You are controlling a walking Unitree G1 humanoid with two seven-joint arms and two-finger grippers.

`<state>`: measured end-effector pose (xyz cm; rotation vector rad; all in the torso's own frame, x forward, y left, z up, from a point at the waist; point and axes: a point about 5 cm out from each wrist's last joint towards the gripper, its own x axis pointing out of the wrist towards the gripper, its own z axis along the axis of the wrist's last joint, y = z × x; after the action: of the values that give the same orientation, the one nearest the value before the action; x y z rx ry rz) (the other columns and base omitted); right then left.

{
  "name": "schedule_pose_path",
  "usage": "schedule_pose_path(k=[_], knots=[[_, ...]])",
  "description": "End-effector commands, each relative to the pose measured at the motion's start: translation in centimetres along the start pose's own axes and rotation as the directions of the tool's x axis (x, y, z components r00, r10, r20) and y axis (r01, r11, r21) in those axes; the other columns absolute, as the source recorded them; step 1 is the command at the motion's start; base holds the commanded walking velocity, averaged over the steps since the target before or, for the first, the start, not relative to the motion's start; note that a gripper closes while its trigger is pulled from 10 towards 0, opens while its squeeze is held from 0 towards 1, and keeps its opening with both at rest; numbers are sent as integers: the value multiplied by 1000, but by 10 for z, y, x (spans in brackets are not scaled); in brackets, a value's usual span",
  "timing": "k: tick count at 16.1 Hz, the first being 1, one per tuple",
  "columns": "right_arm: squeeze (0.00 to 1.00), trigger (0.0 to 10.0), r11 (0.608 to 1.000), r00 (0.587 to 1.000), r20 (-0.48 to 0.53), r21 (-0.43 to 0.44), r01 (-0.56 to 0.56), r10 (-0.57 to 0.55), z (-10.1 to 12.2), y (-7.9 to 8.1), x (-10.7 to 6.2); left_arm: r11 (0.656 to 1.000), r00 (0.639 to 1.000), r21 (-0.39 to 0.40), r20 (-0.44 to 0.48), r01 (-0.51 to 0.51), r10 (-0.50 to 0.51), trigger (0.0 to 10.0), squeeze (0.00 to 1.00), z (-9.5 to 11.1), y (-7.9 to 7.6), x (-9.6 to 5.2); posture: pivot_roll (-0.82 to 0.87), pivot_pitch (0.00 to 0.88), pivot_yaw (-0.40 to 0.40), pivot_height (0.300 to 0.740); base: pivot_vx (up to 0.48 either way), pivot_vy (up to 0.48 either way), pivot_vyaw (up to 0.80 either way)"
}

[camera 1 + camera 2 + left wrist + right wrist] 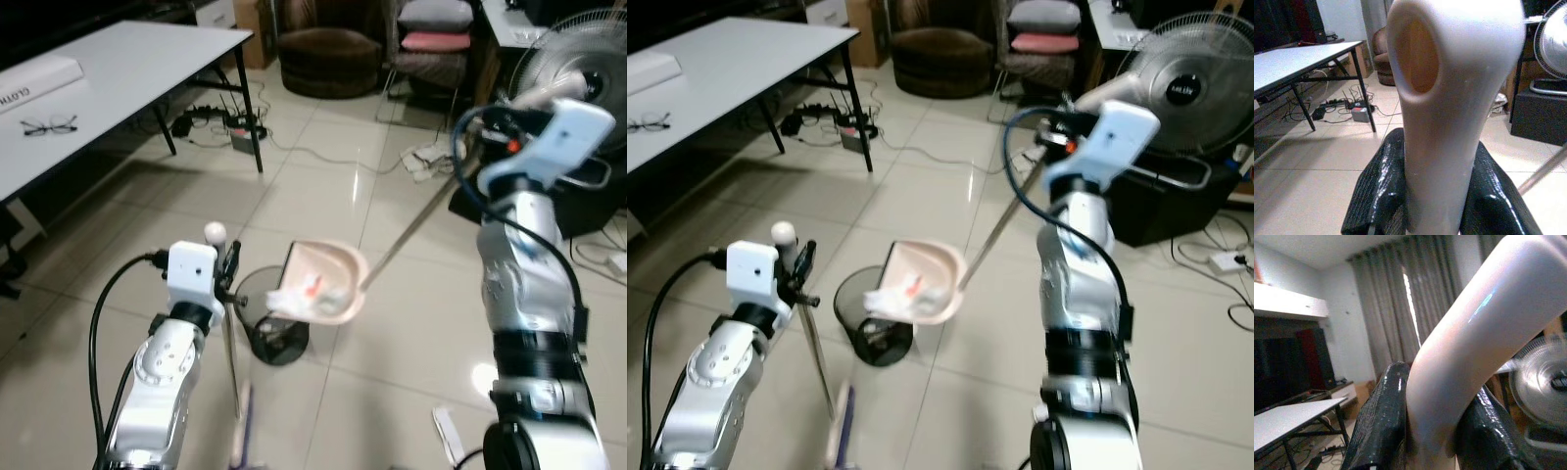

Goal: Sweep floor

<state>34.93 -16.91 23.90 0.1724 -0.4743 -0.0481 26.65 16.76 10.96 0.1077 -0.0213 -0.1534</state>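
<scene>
**Dustpan tipped over the bin**

The right gripper (1430,431) clamps the dustpan handle (1474,342), raised high; its pale dustpan (323,282) (paper scraps inside) hangs tilted over the black wire bin (272,328) on the tiled floor (323,186). The left gripper (1442,196) pinches the broom handle (1449,98), broom upright beside the bin.

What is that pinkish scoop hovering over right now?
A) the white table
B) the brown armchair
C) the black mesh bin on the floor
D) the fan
C: the dustpan, litter inside, hangs tilted just above the black mesh bin, held by its long handle in the right pincer.
</scene>
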Motion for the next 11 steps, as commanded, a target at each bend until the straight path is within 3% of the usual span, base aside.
schedule_pose_path(k=[1,4,7,11], knots=[[0,10000,996,990,104,-17,-91,92,14,18,11,1000,999,20,38,-9,8,10000,0,10,4,-1,20,38,44,740,0,0,0],[0,10000,971,963,136,-77,-225,234,9,43,24,999,999,25,23,-27,26,10000,0,6,7,-8,26,53,34,740,0,0,0],[0,10000,943,932,155,-112,-314,328,6,63,23,999,999,27,19,-29,28,10000,0,5,7,-11,31,62,30,740,0,0,0],[0,10000,827,804,206,-224,-516,558,-8,111,1,999,1000,36,14,-29,28,10000,0,5,5,-16,36,74,27,740,0,0,0]])
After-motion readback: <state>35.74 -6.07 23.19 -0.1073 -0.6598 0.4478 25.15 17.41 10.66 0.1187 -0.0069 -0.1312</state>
